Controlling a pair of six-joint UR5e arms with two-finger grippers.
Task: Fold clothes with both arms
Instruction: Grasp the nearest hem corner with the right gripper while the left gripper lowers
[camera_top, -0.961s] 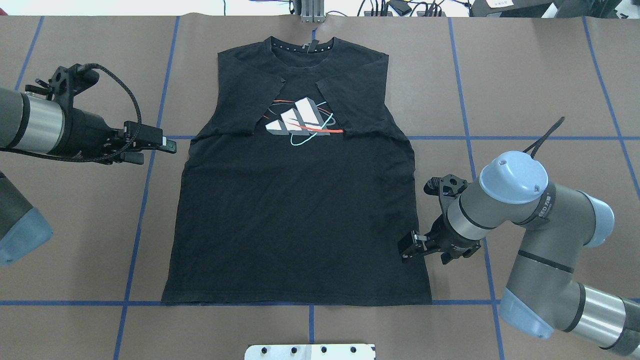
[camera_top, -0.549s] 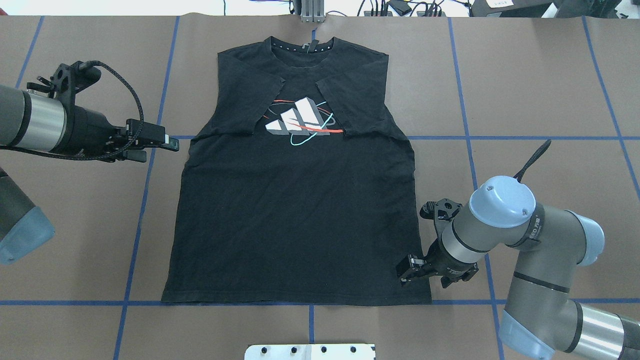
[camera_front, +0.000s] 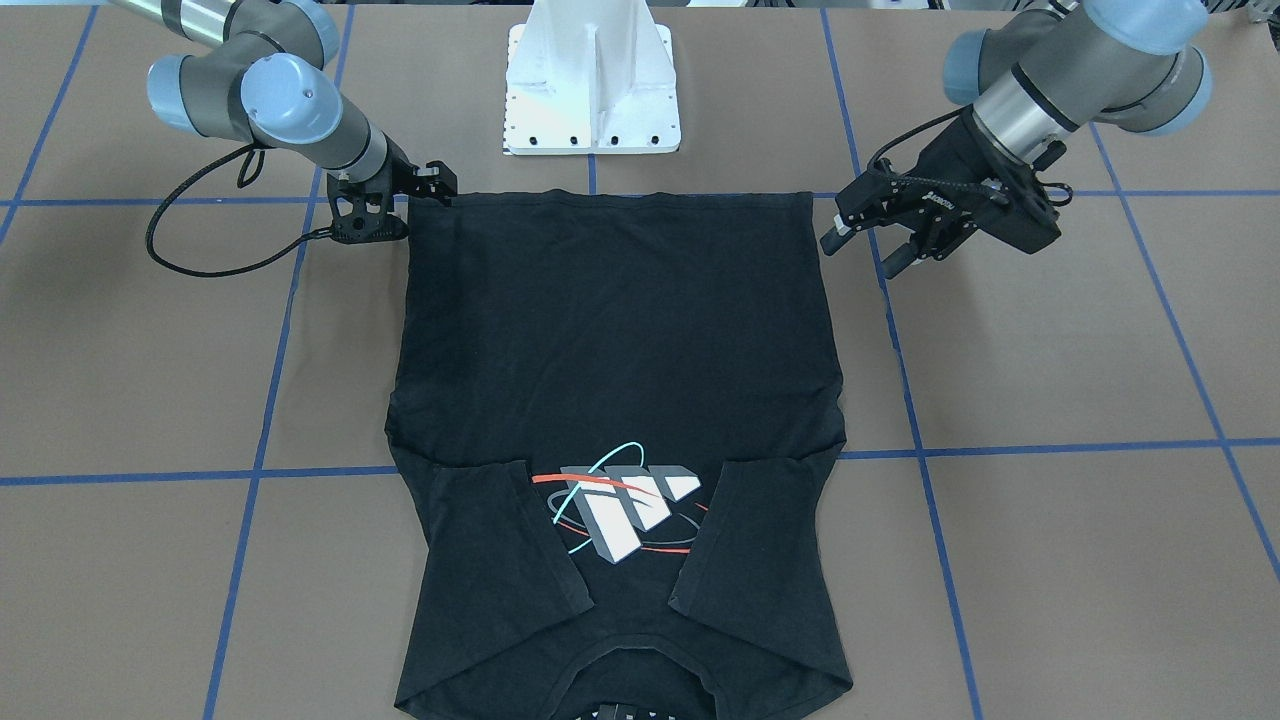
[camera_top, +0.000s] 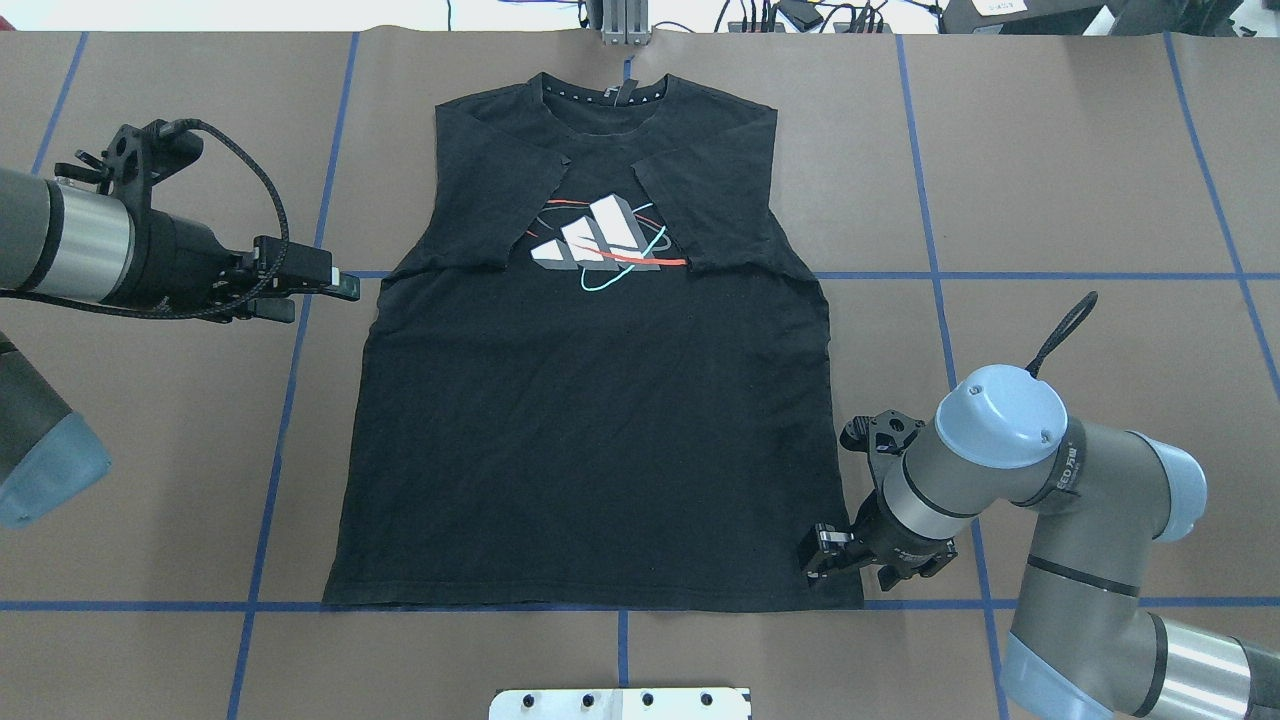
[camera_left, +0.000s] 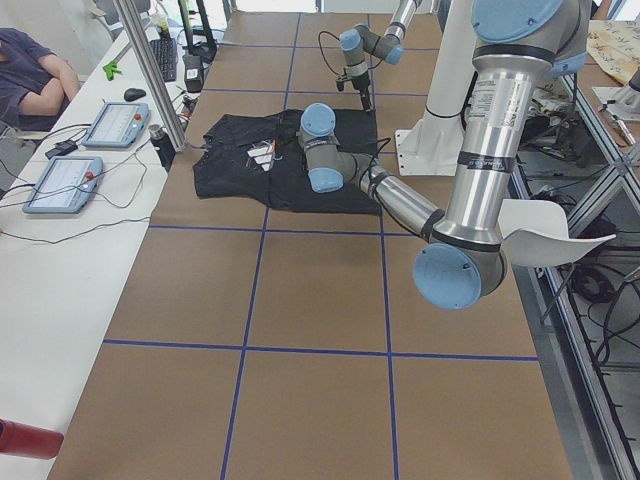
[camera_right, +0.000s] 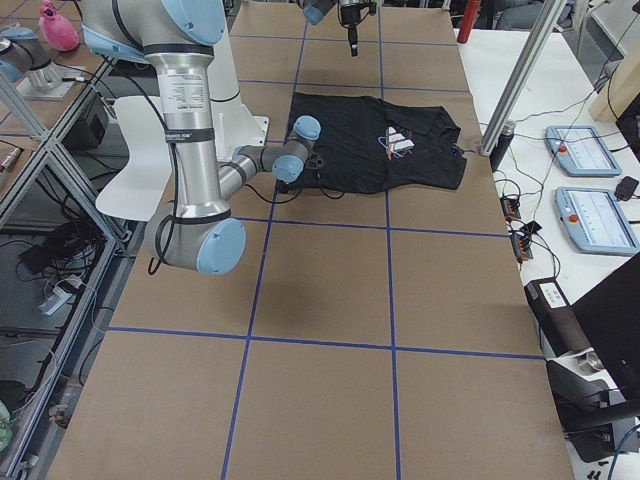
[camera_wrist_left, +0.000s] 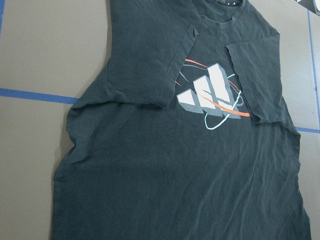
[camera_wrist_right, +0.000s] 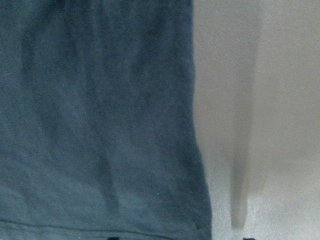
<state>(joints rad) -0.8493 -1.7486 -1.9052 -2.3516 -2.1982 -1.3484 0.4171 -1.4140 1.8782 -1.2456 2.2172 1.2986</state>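
Fingers (camera_top: 822, 537) of the right gripper (camera_top: 815, 556) sit low at the T-shirt (camera_top: 600, 430), on its hem corner at the robot's right. They are wide apart with nothing clamped, and the right wrist view shows only the cloth's side edge against bare bench (camera_top: 1050, 150). Fingers of the left gripper (camera_top: 322, 302) stand apart too, empty, hanging just off the shirt's opposite side edge near the folded sleeve, clear of the cloth. The black T-shirt lies flat and face up at mid-bench, collar toward the far edge, hem toward the robot's edge. Both short sleeves are folded inward beside the white, red and cyan print (camera_top: 603, 245). The right arm (camera_top: 1000, 440) and left arm (camera_top: 80, 245) reach in from the bench's ends.
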